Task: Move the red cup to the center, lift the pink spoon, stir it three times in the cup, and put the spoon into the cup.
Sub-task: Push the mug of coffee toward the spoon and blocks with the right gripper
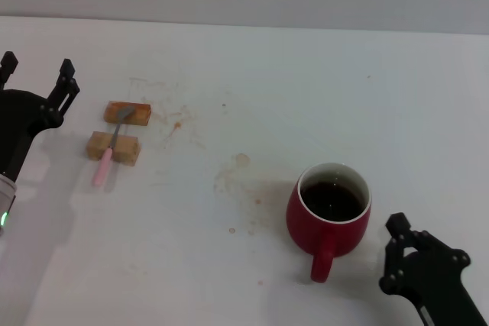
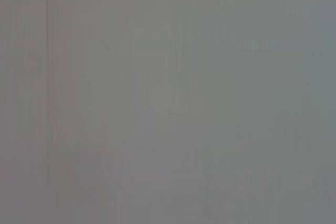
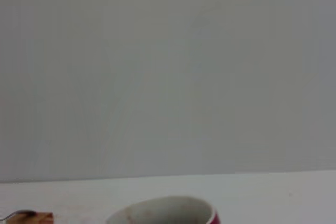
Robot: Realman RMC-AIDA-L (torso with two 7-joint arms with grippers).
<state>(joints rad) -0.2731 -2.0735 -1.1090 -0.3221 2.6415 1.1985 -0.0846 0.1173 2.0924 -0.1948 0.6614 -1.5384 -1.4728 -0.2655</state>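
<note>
The red cup point(image 1: 329, 219) stands on the white table at the front right, with dark liquid inside and its handle turned toward me. Its rim point(image 3: 164, 209) also peeks into the right wrist view. The pink spoon point(image 1: 109, 149) lies at the left across two tan wooden blocks, bowl on the far one. My right gripper point(image 1: 392, 254) is shut just right of the cup's handle, apart from it. My left gripper point(image 1: 37, 68) is open at the far left, left of the spoon and holding nothing. The left wrist view shows only plain grey.
The far wooden block point(image 1: 127, 113) and the near wooden block point(image 1: 114, 148) prop the spoon up off the table point(image 1: 306, 97). Brown stains point(image 1: 238, 177) mark the table between the blocks and the cup. A grey wall runs along the back edge.
</note>
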